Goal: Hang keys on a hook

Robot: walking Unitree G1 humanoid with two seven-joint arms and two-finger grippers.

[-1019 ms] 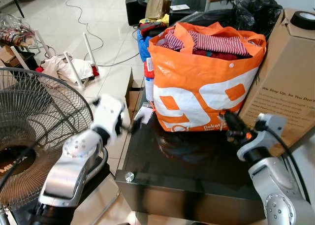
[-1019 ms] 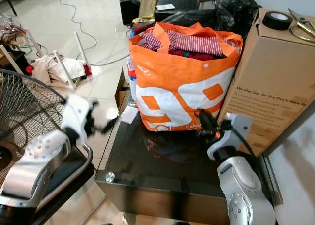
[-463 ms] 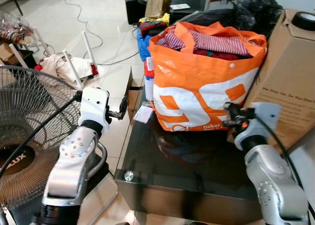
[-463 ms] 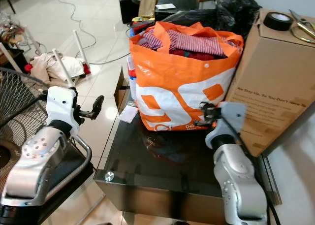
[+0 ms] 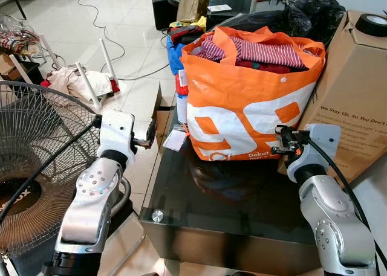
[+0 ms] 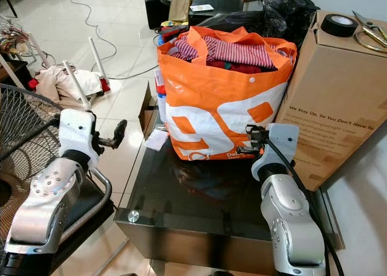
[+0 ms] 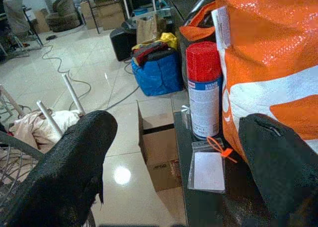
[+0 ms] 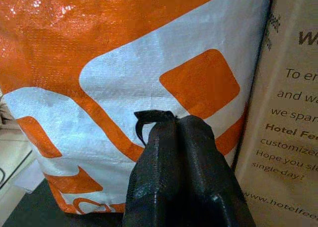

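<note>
Our left gripper (image 7: 174,152) hangs with its fingers spread wide beside the standing fan (image 5: 36,161), off the left edge of the dark glass table (image 5: 242,209). Just ahead of it on the table's corner lies a clear tag with an orange tie (image 7: 208,168), next to a red-capped spray can (image 7: 205,90); we cannot make out keys. The orange bag (image 5: 248,95) of clothes stands behind. Our right gripper (image 5: 279,140) is pressed closed, a small dark curved item at the fingertips, hovering near the bag by the cardboard box (image 5: 351,95).
</note>
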